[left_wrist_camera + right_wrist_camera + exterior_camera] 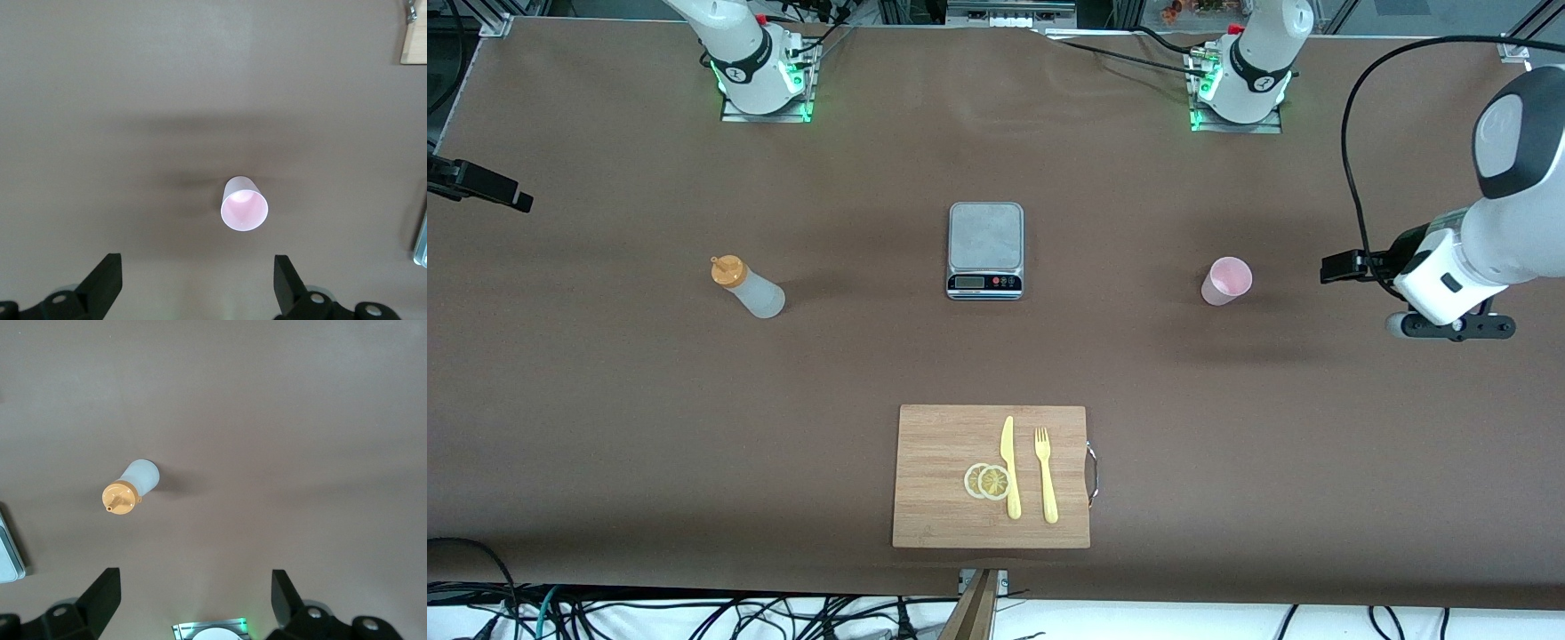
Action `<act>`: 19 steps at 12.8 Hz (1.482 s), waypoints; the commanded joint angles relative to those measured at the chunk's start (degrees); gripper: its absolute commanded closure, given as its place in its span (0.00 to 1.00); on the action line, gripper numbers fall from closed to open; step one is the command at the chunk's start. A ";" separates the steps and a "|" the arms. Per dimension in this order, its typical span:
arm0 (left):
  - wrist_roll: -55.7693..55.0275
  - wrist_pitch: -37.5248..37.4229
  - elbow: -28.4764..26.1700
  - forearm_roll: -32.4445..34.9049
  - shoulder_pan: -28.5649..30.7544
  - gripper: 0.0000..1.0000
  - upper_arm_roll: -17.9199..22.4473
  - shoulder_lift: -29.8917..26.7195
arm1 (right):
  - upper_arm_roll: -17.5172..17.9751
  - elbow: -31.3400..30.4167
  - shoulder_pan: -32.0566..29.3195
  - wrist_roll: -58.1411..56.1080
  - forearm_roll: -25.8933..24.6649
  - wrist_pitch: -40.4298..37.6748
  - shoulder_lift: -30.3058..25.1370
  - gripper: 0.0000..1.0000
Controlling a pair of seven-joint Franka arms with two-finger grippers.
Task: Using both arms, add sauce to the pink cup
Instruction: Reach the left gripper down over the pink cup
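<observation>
The sauce bottle (747, 286), whitish with an orange cap, stands on the brown table toward the right arm's end; it also shows in the right wrist view (130, 487). The pink cup (1227, 280) stands upright and empty toward the left arm's end, and it shows in the left wrist view (244, 203). My left gripper (197, 265) is open and empty, high above the table beside the cup; its hand shows in the front view (1449, 302). My right gripper (195, 579) is open and empty, high above the table beside the bottle.
A grey kitchen scale (985, 249) sits midway between bottle and cup. A wooden cutting board (934, 444) nearer the front camera holds a yellow knife (1009, 467), a yellow fork (1045, 476) and lemon slices (987, 481). The arm bases (765, 89) stand along the table's edge.
</observation>
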 commanded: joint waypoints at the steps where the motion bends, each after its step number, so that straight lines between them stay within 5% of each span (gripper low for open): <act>1: 0.42 7.97 -9.47 0.99 0.06 0.00 0.04 -3.30 | -0.25 0.72 -0.17 -0.66 0.95 -1.06 -0.17 0.00; 8: 0.34 34.01 -31.21 0.81 -0.29 0.02 -0.05 -4.72 | -0.34 0.72 -0.26 -0.66 1.30 -1.06 -0.17 0.00; 19: -0.02 44.13 -42.20 0.64 -2.48 0.05 -0.13 -4.72 | -0.34 0.72 -0.09 -0.66 1.30 -1.06 -0.17 0.00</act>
